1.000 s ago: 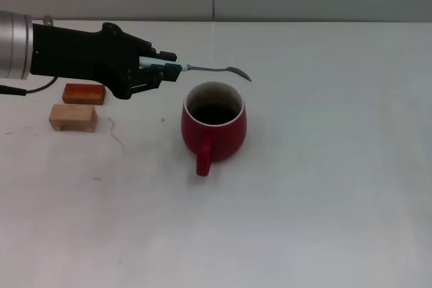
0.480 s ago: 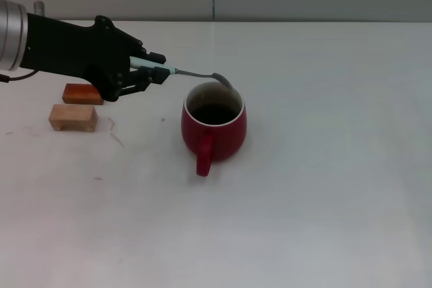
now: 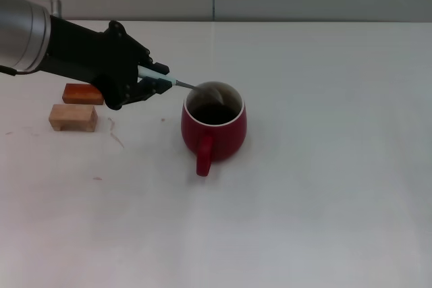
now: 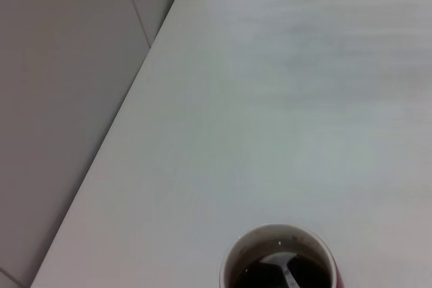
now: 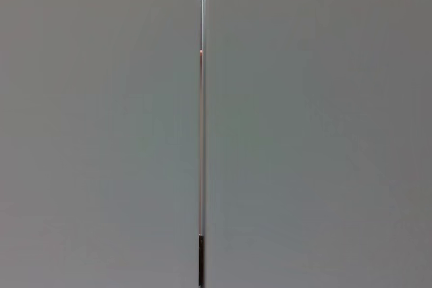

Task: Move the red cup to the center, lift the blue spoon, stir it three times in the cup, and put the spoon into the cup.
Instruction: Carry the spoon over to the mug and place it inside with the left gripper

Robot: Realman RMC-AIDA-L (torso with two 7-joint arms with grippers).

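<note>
The red cup (image 3: pixel 213 128) stands upright in the middle of the white table, its handle toward me. My left gripper (image 3: pixel 156 80) is shut on the pale blue handle of the blue spoon (image 3: pixel 181 83), just left of the cup. The spoon slopes down to the right, and its grey bowl dips inside the cup's mouth. In the left wrist view the cup (image 4: pixel 280 261) shows from above with the spoon's bowl (image 4: pixel 282 269) inside it. The right gripper is out of view; its wrist view shows only a grey wall.
An orange-red block (image 3: pixel 84 93) and a tan wooden block (image 3: pixel 73 117) lie at the left, under and beside my left arm. The table's far edge (image 3: pixel 270 22) meets a grey wall.
My left gripper has tilted and lowered the spoon. Its bowl went from level above the cup's far rim to dipping down inside the cup. The cup has not moved.
</note>
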